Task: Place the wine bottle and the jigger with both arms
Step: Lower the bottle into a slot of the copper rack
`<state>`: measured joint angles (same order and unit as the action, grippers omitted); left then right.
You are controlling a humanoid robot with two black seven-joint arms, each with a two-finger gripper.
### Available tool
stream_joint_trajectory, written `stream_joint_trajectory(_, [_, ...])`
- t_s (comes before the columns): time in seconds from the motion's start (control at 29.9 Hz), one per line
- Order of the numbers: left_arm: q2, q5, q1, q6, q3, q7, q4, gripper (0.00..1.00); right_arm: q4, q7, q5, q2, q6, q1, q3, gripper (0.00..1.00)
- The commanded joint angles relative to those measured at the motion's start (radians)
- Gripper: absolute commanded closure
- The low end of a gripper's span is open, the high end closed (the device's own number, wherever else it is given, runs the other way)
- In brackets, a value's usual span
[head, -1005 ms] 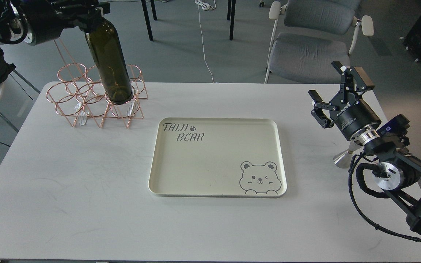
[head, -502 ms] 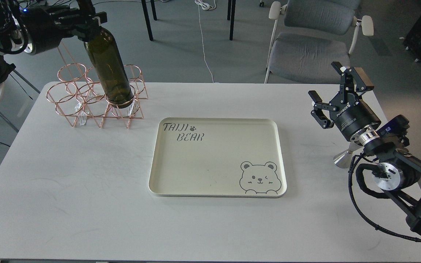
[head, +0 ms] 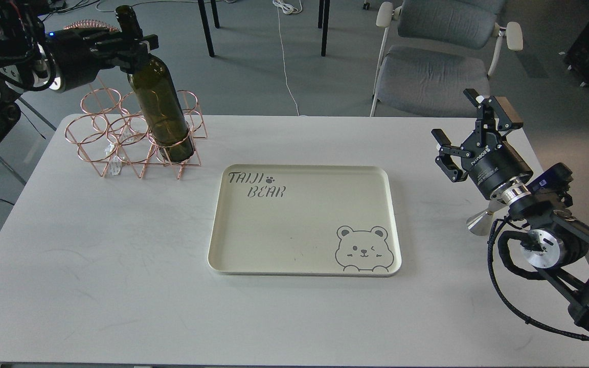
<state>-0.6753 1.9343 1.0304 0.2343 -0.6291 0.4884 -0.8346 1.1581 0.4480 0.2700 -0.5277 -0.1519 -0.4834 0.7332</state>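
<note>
The dark olive-green wine bottle (head: 161, 102) stands nearly upright, its base inside a ring of the copper wire rack (head: 131, 135) at the table's back left. My left gripper (head: 133, 41) is shut on the bottle's neck just above its shoulder. The steel jigger (head: 480, 220) lies on the table at the right, mostly hidden behind my right arm. My right gripper (head: 466, 135) is open and empty, held above the table up and to the left of the jigger.
A cream tray (head: 304, 266) with a bear drawing and "TAIJI BEAR" lettering lies at the table's centre. A grey chair (head: 437, 66) stands behind the far right edge. Table legs and a cable are on the floor behind.
My left gripper has lowered the bottle, so its base has sunk deeper into the rack ring and its neck top now shows. The right gripper has barely moved.
</note>
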Motion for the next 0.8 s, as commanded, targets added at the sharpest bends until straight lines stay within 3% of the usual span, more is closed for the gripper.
stream_joint_trajectory(0.0, [0.005, 0.0, -0.006, -0.003, 0.002, 0.0, 0.006, 0.78, 0.0, 0.0, 0.0, 0.0, 0.0, 0.0, 0.0, 0.02])
stream_joint_trajectory(0.47, [0.026, 0.0, -0.036, -0.003, 0.0, 0.0, 0.031, 0.75, 0.0, 0.0, 0.0, 0.0, 0.0, 0.0, 0.0, 0.02])
stream_joint_trajectory(0.77, [0.031, 0.0, -0.041, -0.003, 0.0, 0.0, 0.031, 0.62, 0.0, 0.0, 0.0, 0.0, 0.0, 0.0, 0.002, 0.02])
